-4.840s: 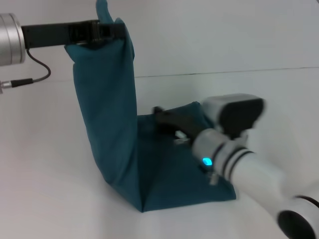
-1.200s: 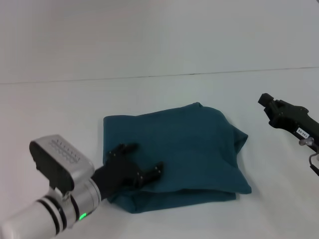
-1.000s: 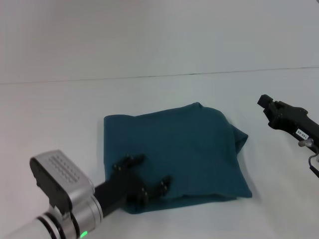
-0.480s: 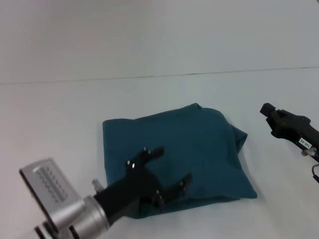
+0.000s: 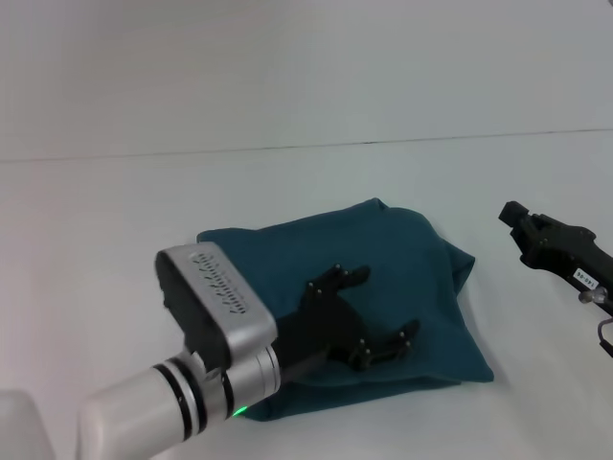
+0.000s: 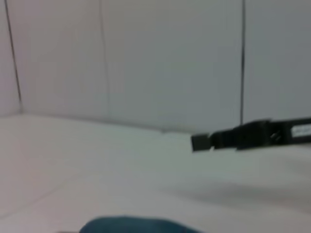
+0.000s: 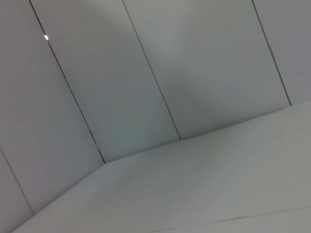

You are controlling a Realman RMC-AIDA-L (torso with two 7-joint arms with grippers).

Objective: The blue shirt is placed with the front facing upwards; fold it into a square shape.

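Your left gripper reached low over the folded blue shirt, fingers spread; right gripper hung aside, grip unclear.

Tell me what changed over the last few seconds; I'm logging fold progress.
The left claw, which earlier held one half of the blue shirt up in the air, has let it go: the shirt now lies folded flat. The open claw has since slid across its top toward the right. The right claw pulled off the shirt and has since stayed out to the right.
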